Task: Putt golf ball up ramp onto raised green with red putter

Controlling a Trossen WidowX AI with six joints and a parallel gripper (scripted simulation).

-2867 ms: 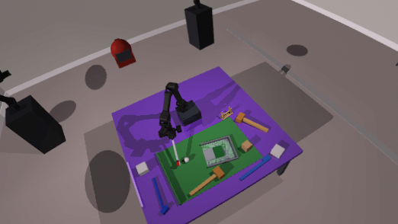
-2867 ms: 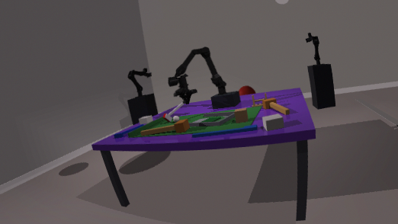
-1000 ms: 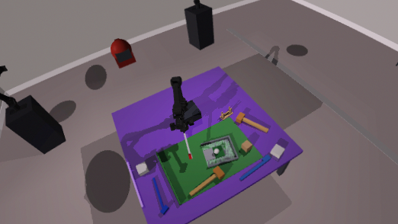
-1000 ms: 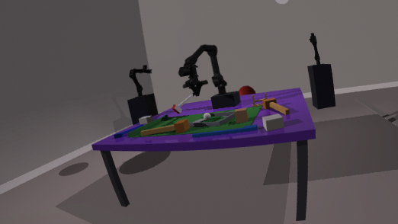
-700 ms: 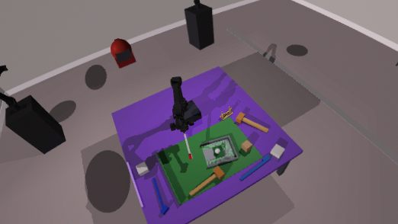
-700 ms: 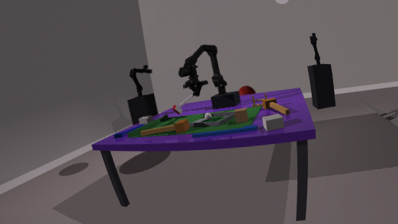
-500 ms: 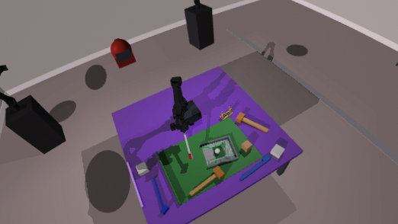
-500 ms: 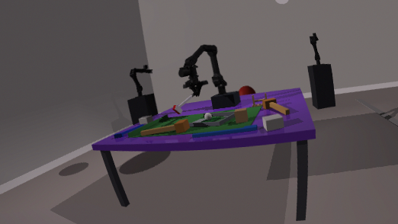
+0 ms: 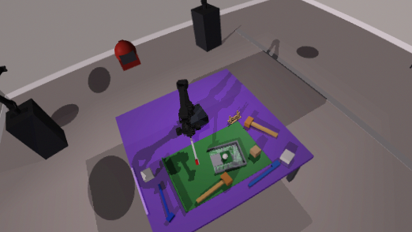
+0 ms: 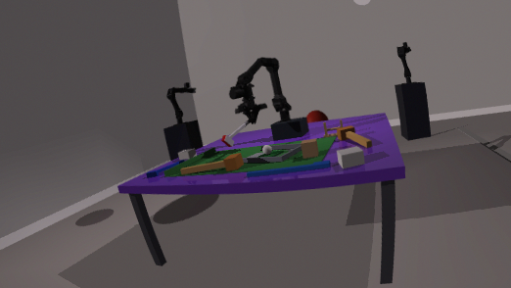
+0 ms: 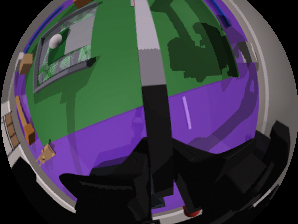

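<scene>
Currently the gripper (image 9: 189, 133) (image 10: 254, 120) (image 11: 153, 140) is closed on the dark grip of the red putter (image 9: 194, 151) (image 10: 237, 132) (image 11: 149, 60), whose pale shaft slants down and away from the fingers to a red head. In the exterior view that head hangs above the table's level, lower than the fingertips and off to the picture's left of them; in the top view it shows over the green mat (image 9: 205, 183) (image 10: 190, 174) (image 11: 117, 95). The golf ball (image 9: 225, 156) (image 10: 266, 149) (image 11: 55, 41) lies lower than the gripper and apart from both it and the putter head, inside the grey-walled raised green (image 9: 245, 155) (image 10: 279, 158) (image 11: 36, 75), on the dark green patch at its middle. Seen from the top, the ball is down and to the right of the gripper, with the putter head to the ball's left; in the wrist view it sits toward the upper left, to the left of the shaft. Beyond the far side of the raised green from the putter stands a tan block (image 9: 255, 151) (image 10: 309, 148) (image 11: 26, 64), near its wall. A mallet (image 9: 215, 188) (image 10: 212, 166) with an orange head lies partly on the mat, near the raised green, and a second mallet (image 9: 262, 127) (image 10: 354, 136) (image 11: 24, 120) lies on the purple table (image 9: 146, 122) (image 10: 264, 187) (image 11: 200, 107), beside a small wooden stand (image 9: 234, 118) (image 10: 328, 135) (image 11: 47, 153).
</scene>
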